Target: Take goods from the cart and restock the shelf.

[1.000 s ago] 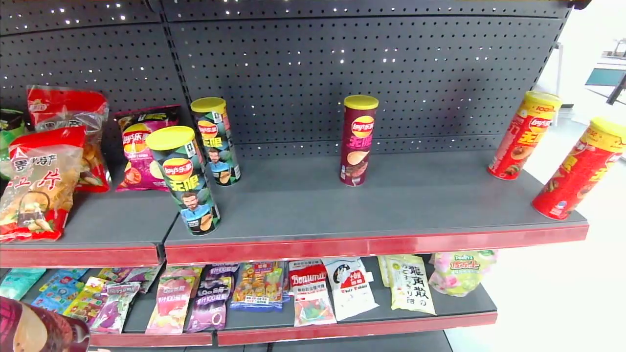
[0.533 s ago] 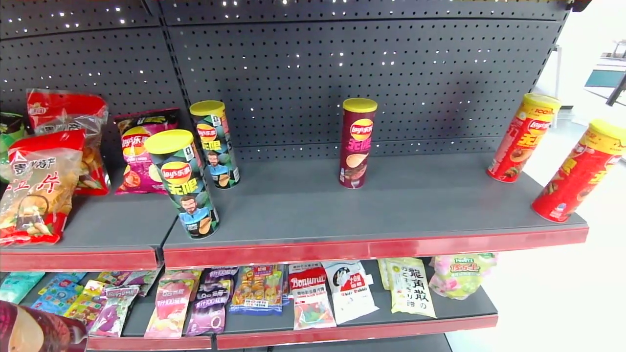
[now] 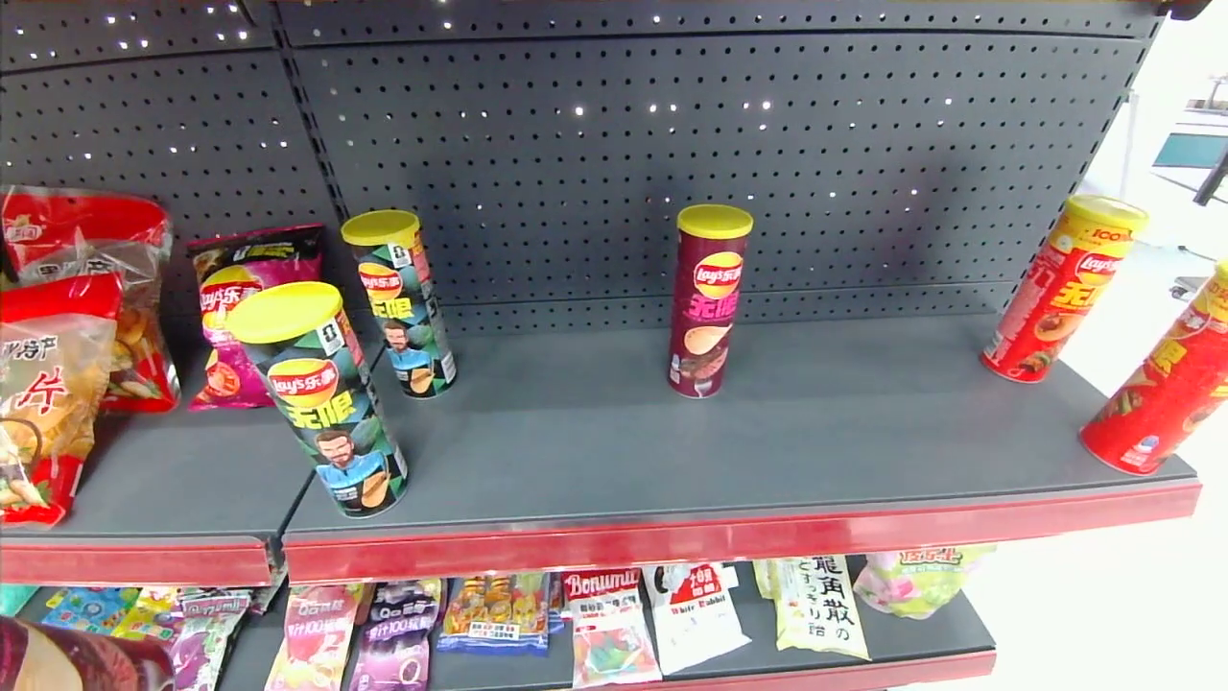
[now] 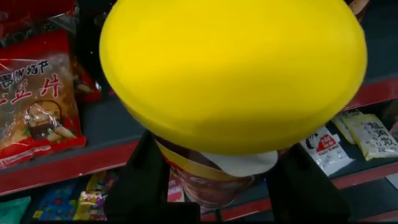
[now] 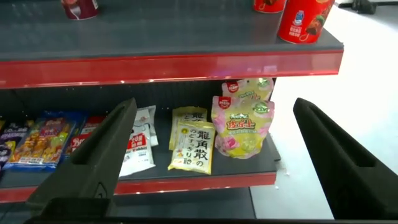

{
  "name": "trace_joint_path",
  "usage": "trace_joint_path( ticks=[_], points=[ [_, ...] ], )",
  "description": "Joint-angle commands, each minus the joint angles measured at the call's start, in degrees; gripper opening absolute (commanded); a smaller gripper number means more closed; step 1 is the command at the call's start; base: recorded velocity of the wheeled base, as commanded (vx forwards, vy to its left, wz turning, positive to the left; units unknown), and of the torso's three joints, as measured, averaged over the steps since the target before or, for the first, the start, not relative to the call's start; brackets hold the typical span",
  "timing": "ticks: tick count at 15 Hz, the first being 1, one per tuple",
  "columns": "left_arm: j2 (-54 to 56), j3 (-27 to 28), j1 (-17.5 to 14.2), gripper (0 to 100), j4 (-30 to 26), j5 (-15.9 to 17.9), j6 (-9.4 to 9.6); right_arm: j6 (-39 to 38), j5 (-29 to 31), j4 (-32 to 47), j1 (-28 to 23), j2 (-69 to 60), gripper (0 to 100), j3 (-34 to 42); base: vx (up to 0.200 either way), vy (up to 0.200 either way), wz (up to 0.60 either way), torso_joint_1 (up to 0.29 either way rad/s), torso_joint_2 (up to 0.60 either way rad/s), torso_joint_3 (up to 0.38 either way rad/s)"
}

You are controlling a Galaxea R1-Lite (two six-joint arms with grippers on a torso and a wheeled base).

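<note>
My left gripper (image 4: 224, 183) is shut on a maroon chip can with a yellow lid (image 4: 233, 68); its black fingers (image 4: 146, 180) press on both sides of the can. The same maroon chip can (image 3: 67, 662) pokes in at the head view's lower left corner, below the upper shelf (image 3: 614, 451). A matching maroon can (image 3: 708, 299) stands upright mid-shelf. My right gripper (image 5: 214, 109) is open with nothing between its fingers, low in front of the lower shelf (image 5: 186, 183).
Two dark green cans (image 3: 321, 398) (image 3: 398, 302) stand left of centre, two red cans (image 3: 1060, 274) (image 3: 1166, 384) at the right end. Chip bags (image 3: 58, 355) fill the left bay. Snack packets (image 3: 604, 624) lie on the lower shelf. Bare shelf surrounds the maroon can.
The head camera has shifted, so the shelf now sits lower and nearer in the picture. The held can stays in the lower left corner. No goods on the shelf moved.
</note>
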State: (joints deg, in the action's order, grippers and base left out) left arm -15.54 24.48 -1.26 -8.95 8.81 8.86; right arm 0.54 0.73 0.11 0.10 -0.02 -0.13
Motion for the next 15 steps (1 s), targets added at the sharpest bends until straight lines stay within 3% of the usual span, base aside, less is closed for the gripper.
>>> trace_joint_path(
  ticks=[1,3,4,6,7,9,10,11,13,15],
  points=[
    [2.45,1.8,1.34,0,-2.74,1.91,-0.6,1.13,-0.12,-0.2,-0.01,0.02,100,0.05,0.0,0.0,0.0,0.0,0.0,0.0],
    [5.52,6.63,4.77,0,-12.94,4.81,-1.66,2.36,-0.91,-0.2,-0.01,0.02,100,0.05,0.0,0.0,0.0,0.0,0.0,0.0],
    [6.31,7.34,5.47,0,-14.78,5.25,-1.83,2.45,-1.0,-0.2,-0.01,0.02,100,0.05,0.0,0.0,0.0,0.0,0.0,0.0],
    [6.75,7.43,6.0,0,-14.52,4.37,-4.03,2.45,-1.0,-0.46,-0.01,0.02,100,0.05,0.0,0.0,0.0,0.0,0.0,0.0],
    [6.67,7.43,6.0,0,-14.52,3.93,-4.2,1.92,-1.52,-1.25,0.17,1.43,100,-3.82,0.0,0.0,0.0,0.0,0.0,0.0],
    [5.96,7.25,6.09,0,-14.52,3.58,-4.2,-5.28,-3.9,-2.39,0.61,22.88,100,-23.16,0.0,0.0,0.0,0.0,0.0,0.0],
    [6.05,6.81,6.0,0,-14.61,3.58,-4.12,-7.74,-5.48,-2.48,1.22,27.53,100,-28.52,0.0,0.0,0.0,0.0,0.0,0.0],
    [4.21,6.2,6.0,0,-14.52,3.67,-3.85,-4.32,-12.77,-2.66,4.3,36.94,100,-35.81,0.0,0.0,0.0,0.0,0.0,0.0],
    [2.89,6.55,6.0,0,-13.99,3.75,-4.03,4.65,-14.18,-3.89,5.18,45.38,100,-36.34,0.0,0.0,0.0,0.0,0.0,0.0],
    [2.71,6.2,6.0,0,-11.71,4.11,-4.03,6.32,-14.62,-7.93,7.55,51.79,100,-37.13,0.0,0.0,0.0,0.0,0.0,0.0]
  ],
)
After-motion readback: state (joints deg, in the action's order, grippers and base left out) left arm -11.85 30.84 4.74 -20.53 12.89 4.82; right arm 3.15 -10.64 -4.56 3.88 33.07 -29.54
